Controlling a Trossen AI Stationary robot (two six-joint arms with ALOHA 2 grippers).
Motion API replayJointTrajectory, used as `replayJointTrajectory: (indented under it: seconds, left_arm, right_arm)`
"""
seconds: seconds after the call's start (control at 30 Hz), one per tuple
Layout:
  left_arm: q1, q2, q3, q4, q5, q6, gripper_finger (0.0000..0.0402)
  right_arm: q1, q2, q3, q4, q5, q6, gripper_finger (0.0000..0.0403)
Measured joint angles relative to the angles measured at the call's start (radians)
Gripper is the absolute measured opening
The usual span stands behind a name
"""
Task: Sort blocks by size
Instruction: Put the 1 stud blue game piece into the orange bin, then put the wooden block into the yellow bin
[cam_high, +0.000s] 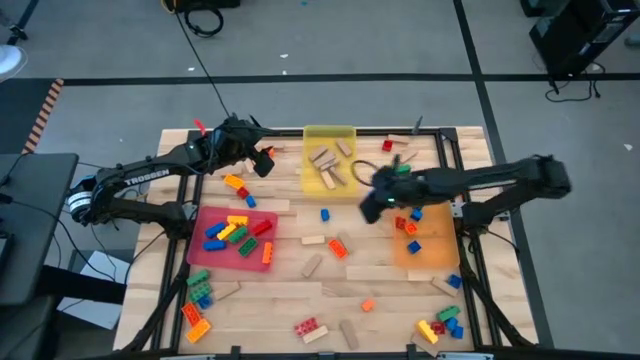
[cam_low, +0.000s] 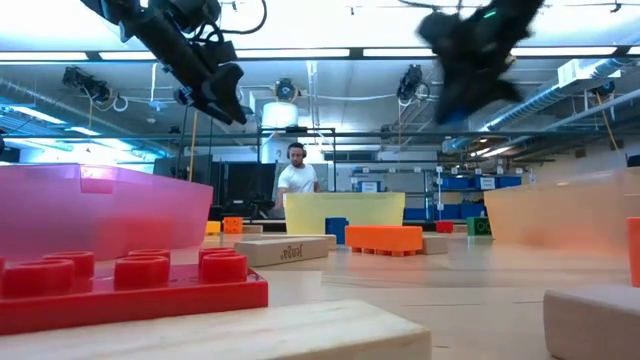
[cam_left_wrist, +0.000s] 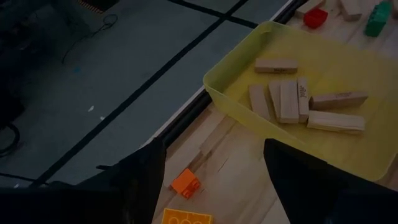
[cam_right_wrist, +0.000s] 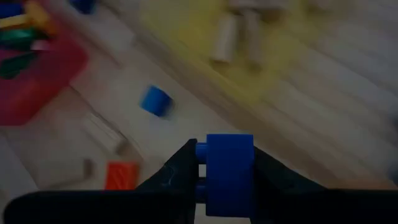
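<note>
A: Where is your brick?

B: The small blue studded brick (cam_right_wrist: 229, 171) sits clamped between your right gripper's (cam_right_wrist: 225, 180) fingers, lifted above the table (cam_high: 380, 280) between the yellow tray (cam_high: 329, 133) and the orange tray (cam_high: 432, 255).

A: How will it handle?

B: Likely light, rigid and slick; you pinch its studded top and underside. Your left gripper (cam_left_wrist: 214, 180) hangs open, empty, beside the yellow tray.

blue brick (cam_right_wrist: 229, 171) | yellow tray (cam_high: 329, 135) | tan wooden blocks (cam_left_wrist: 297, 102)
</note>
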Motion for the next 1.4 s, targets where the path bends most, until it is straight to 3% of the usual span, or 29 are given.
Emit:
replayJointTrajectory:
  seconds: [0.2, 0.47, 0.63, 0.97, 1.2, 1.4]
  left_arm:
    - [0.0, 0.0, 0.0, 0.01, 0.0, -0.002, 0.028]
    - [0.0, 0.0, 0.0, 0.01, 0.0, -0.002, 0.028]
    - [0.0, 0.0, 0.0, 0.01, 0.0, -0.002, 0.028]
    - [0.0, 0.0, 0.0, 0.01, 0.0, -0.002, 0.028]
    - [0.0, 0.0, 0.0, 0.013, 0.0, -0.002, 0.028]
    - [0.0, 0.0, 0.0, 0.016, 0.0, 0.026, 0.028]
  right_arm:
    - [0.065, -0.154, -0.054, -0.39, -0.006, 0.348, 0.0102]
    - [0.155, -0.222, -0.258, -0.404, -0.201, 0.605, 0.0102]
    - [0.2, -0.21, -0.356, -0.301, -0.258, 0.661, 0.0104]
    - [0.252, -0.204, -0.429, -0.242, -0.291, 0.698, 0.0184]
    - [0.274, -0.219, -0.41, -0.235, -0.279, 0.69, 0.0186]
    - [0.279, -0.26, -0.365, -0.237, -0.183, 0.636, 0.0182]
